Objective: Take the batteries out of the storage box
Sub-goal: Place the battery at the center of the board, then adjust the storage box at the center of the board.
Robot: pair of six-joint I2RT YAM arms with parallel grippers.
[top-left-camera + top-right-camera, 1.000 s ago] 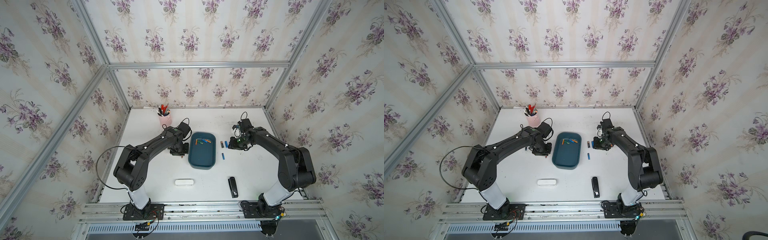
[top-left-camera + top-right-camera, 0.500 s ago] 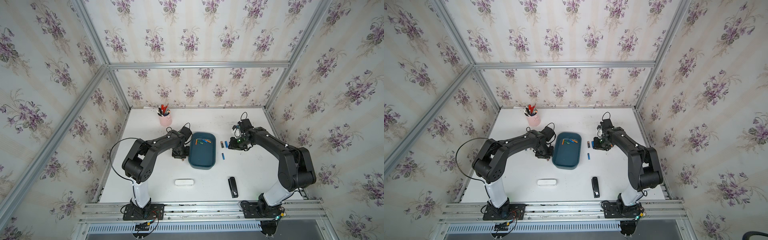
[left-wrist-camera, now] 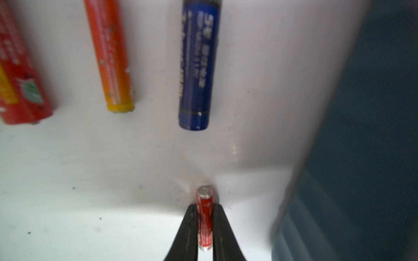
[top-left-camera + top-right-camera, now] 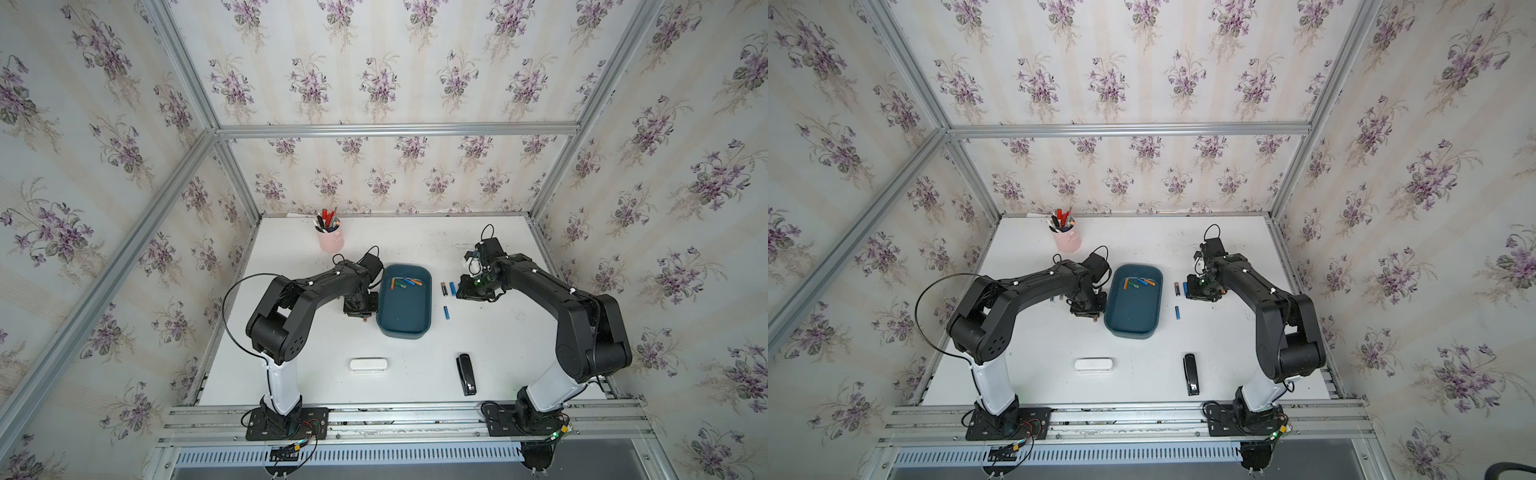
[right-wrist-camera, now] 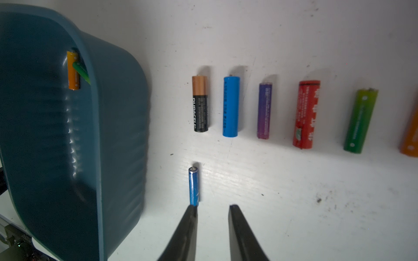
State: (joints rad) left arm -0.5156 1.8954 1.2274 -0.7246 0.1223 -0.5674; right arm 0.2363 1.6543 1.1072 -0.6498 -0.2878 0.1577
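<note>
The teal storage box (image 4: 405, 309) (image 4: 1133, 311) stands mid-table with several batteries (image 4: 406, 282) at its far end. Just outside the box's left wall, my left gripper (image 4: 361, 311) (image 3: 204, 206) is shut on a small red battery (image 3: 204, 217) lying on the table. Red, orange and blue batteries (image 3: 199, 65) lie in a row beyond it. Right of the box, my right gripper (image 4: 467, 291) (image 5: 212, 206) is open and holds nothing. A small blue battery (image 5: 194, 186) lies by one fingertip. A row of several batteries (image 5: 231, 106) lies past it.
A pink cup (image 4: 331, 241) of pens stands at the back left. Near the table's front edge lie a white oblong case (image 4: 368, 365) and a black stapler (image 4: 466, 373). The box wall (image 5: 119, 135) rises close beside the right gripper.
My left arm has lowered its gripper toward the table beside the box. The right arm has stayed still.
</note>
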